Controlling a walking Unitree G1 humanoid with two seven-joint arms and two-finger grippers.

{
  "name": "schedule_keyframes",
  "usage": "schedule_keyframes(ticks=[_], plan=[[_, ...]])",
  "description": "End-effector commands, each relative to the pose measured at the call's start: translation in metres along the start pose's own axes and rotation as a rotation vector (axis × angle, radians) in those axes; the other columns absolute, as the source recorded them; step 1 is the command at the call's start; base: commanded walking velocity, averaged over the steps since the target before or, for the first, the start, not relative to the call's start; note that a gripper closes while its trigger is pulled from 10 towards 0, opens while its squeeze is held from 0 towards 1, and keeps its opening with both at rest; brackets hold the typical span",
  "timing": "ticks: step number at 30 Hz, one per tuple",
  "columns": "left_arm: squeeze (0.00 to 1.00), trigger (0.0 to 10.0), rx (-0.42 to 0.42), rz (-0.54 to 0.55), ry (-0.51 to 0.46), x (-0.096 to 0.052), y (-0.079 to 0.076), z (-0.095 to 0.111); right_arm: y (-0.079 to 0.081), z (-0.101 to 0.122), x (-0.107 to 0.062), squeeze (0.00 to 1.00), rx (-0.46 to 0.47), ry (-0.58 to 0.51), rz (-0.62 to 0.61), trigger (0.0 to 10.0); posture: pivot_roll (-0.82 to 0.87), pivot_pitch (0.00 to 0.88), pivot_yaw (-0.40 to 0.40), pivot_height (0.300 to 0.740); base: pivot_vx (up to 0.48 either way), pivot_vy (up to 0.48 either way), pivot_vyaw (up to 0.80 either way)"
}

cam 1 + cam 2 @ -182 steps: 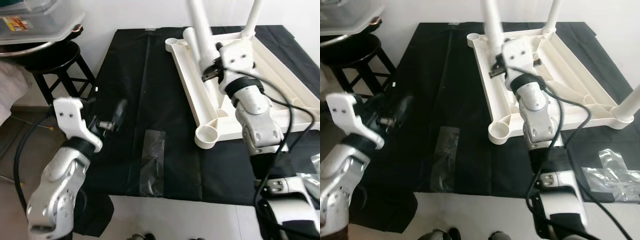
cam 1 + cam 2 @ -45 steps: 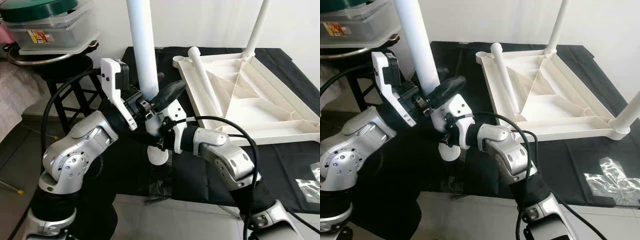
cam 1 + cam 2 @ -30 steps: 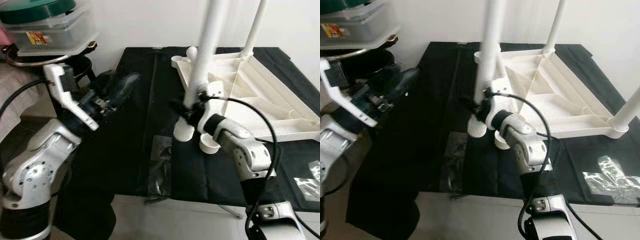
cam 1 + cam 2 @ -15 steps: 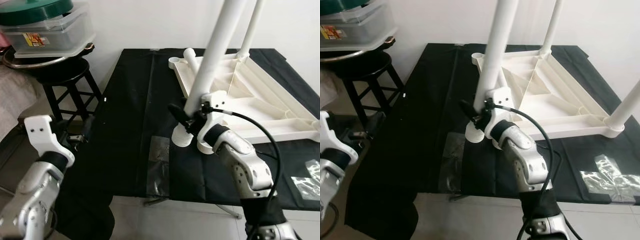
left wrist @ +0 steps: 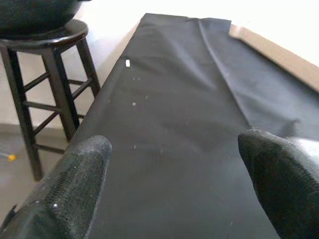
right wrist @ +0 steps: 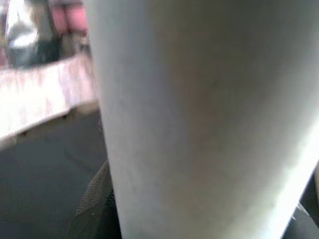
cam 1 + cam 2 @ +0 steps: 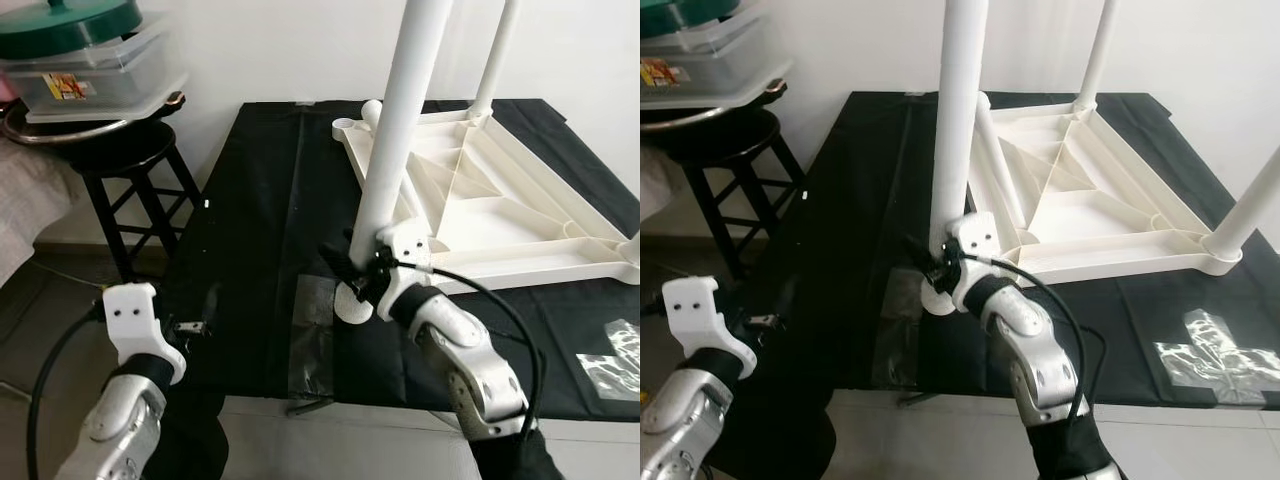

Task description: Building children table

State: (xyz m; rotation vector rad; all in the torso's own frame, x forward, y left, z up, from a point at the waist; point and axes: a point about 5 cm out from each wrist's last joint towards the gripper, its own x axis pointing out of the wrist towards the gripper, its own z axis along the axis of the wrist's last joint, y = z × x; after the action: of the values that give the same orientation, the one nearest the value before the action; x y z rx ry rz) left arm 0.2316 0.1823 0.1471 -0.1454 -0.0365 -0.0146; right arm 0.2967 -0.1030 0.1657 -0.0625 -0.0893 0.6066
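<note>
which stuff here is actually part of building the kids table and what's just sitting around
Part of the job:
white table leg, gripped low down by the right gripper
upturned white tabletop
fitted leg

Just lying about:
black stool
plastic containers
clear tape patch
left gripper, open and idle

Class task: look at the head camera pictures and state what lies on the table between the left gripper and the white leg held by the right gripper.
In the left eye view, black cloth with a clear tape patch lies between the left gripper and the white leg.
</note>
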Motion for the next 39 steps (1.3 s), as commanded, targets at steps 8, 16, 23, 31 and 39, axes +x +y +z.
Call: schedule_keyframes(ticks=[8, 16, 23, 31, 39], plan=[[0.00, 10.0, 0.087, 0.024, -0.002, -0.005, -0.002, -0.006, 0.011, -0.002, 0.000, 0.00, -0.025, -0.014, 0.037, 10.0, -0.08, 0.085, 0.078, 0.740, 0.000, 0.000, 0.00], [0.00, 10.0, 0.112, 0.012, -0.023, -0.005, -0.004, -0.004, 0.011, 0.003, 0.005, 0.00, 0.002, -0.044, 0.044, 10.0, -0.06, 0.084, 0.075, 0.740, 0.000, -0.118, 0.00], [0.00, 10.0, 0.080, 0.018, -0.025, -0.002, -0.005, -0.003, 0.009, 0.033, 0.012, 0.00, 0.002, -0.140, 0.087, 10.0, -0.06, 0.084, 0.075, 0.740, 0.000, -0.243, 0.00], [0.00, 10.0, 0.069, 0.048, -0.041, -0.002, -0.002, -0.002, 0.010, 0.039, 0.009, 0.00, -0.002, -0.143, 0.136, 10.0, -0.06, 0.084, 0.073, 0.740, 0.000, 0.000, 0.00], [0.00, 10.0, 0.080, 0.056, -0.044, -0.002, 0.001, -0.002, 0.018, 0.027, -0.008, 0.00, 0.023, -0.086, 0.201, 10.0, -0.07, 0.077, 0.067, 0.740, 0.000, 0.000, 0.00]])
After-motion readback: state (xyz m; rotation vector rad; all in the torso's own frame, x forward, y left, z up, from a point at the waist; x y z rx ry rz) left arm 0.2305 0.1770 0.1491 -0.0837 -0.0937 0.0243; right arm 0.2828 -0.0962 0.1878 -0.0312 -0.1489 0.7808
